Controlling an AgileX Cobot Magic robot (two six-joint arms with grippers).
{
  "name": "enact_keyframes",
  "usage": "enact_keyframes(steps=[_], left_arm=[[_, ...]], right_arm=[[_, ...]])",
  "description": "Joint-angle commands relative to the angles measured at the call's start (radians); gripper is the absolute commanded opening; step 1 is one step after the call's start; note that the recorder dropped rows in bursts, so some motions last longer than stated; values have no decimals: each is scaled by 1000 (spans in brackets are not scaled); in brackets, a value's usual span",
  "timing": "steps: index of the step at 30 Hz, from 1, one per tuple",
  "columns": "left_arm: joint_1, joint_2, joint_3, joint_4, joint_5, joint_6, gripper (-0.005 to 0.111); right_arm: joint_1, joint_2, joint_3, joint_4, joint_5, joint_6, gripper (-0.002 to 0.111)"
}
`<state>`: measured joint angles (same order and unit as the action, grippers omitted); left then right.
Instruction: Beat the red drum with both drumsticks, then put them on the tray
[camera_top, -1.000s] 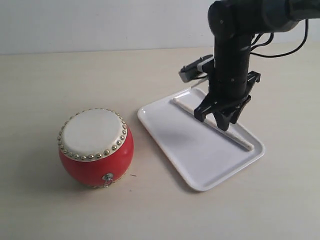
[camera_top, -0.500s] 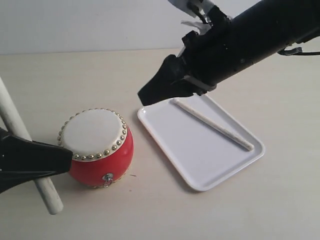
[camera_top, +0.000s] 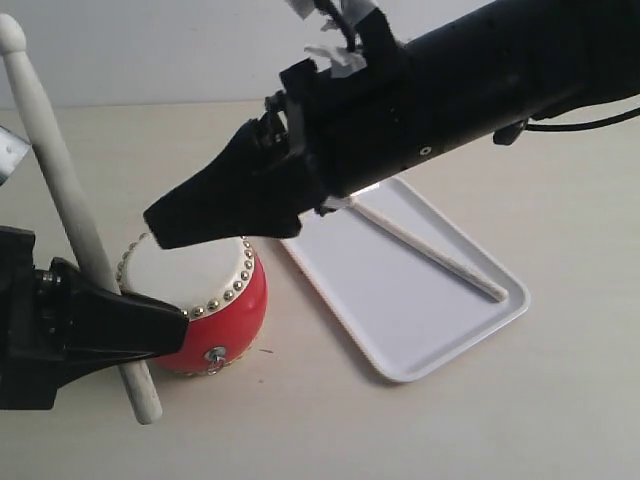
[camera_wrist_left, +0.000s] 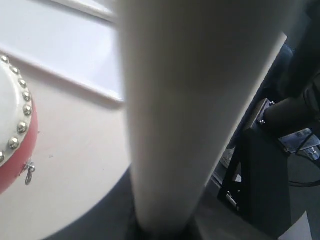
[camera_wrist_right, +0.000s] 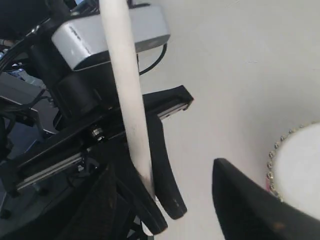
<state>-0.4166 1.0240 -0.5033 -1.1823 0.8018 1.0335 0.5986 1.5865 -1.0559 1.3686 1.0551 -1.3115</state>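
Observation:
The red drum (camera_top: 215, 305) stands on the table left of the white tray (camera_top: 420, 320). One drumstick (camera_top: 430, 250) lies loose, slantwise across the tray. My left gripper (camera_top: 120, 320), at the lower left beside the drum, is shut on the other drumstick (camera_top: 55, 170), which points steeply up with its round tip on top. That stick fills the left wrist view (camera_wrist_left: 190, 100), with the drum (camera_wrist_left: 15, 125) and tray (camera_wrist_left: 65, 45) behind it. My right gripper (camera_top: 170, 225) reaches across above the drum's skin, open and holding nothing. The right wrist view shows the held stick (camera_wrist_right: 125, 100) and the drum's edge (camera_wrist_right: 300, 170).
Bare pale tabletop (camera_top: 330, 430) lies in front of the drum and tray. The right arm (camera_top: 470, 90) spans the scene from the upper right over the tray's far corner. A white wall (camera_top: 150, 40) runs behind the table.
The right gripper left the tray, where it had set one stick down, and swung left over the drum. The left gripper came in from the lower left and lifted its stick more upright.

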Motion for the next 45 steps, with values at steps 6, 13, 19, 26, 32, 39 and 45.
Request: enact_keyframes(steps=[6,13,19,26,32,39,45], left_arm=[[-1,2,4,-24,-1,69,0],[-1,2,4,-18,1,108,0],[-1,2,4,-12,-1,146,0],[-1,2,4,-12,6,146,0],[-1,2,4,-12,15,146,0],[-1,2,4,-10,17,146,0],[-1,2,4,-10,31,146,3]], right_arm=[[108,-2,2,93,-138,-74,64],[118,0,2,169,-142,-81,62],[165,0,2,169,-191,-107,62],[186,25,2,199,-191,-119,59],[186,35,2,212,-187,-119,53],[186,35,2,220,-168,-119,25],[186,35,2,223,-148,-116,0]])
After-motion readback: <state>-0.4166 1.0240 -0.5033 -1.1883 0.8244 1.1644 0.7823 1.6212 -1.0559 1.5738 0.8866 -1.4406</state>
